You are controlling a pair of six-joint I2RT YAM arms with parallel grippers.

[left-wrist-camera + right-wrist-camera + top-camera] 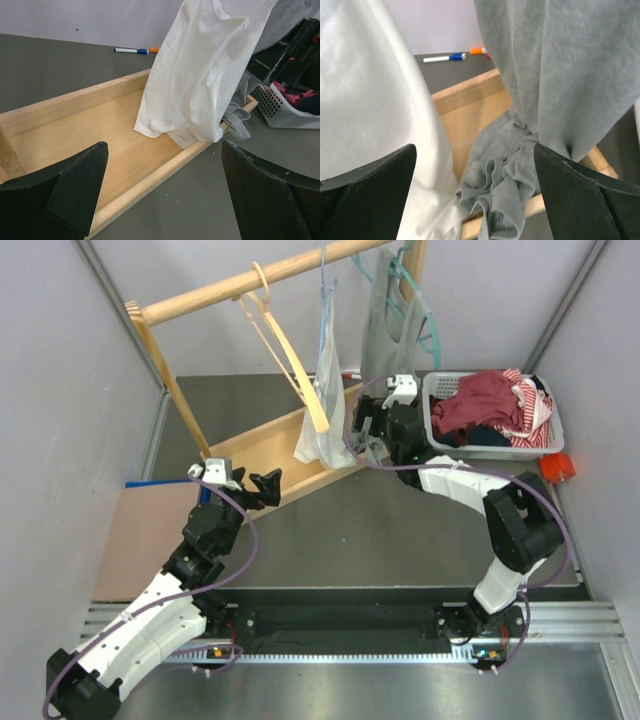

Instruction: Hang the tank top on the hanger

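The light grey sleeveless knit tank top [383, 325] hangs from the thin teal plastic hanger [433, 335] on the wooden rail [250, 280] (hem bunched below). My left jaws and right jaws gape, empty. Hanging looks done; next I'd retreat without snagging.

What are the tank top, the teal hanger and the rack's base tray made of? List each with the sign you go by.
Tank top: soft grey knit fabric, matte; it drapes and bunches in loose folds.
Hanger: probably plastic; thin, smooth, evenly teal.
Base tray: pale wood, apparently unvarnished; faint grain and plank edges show.
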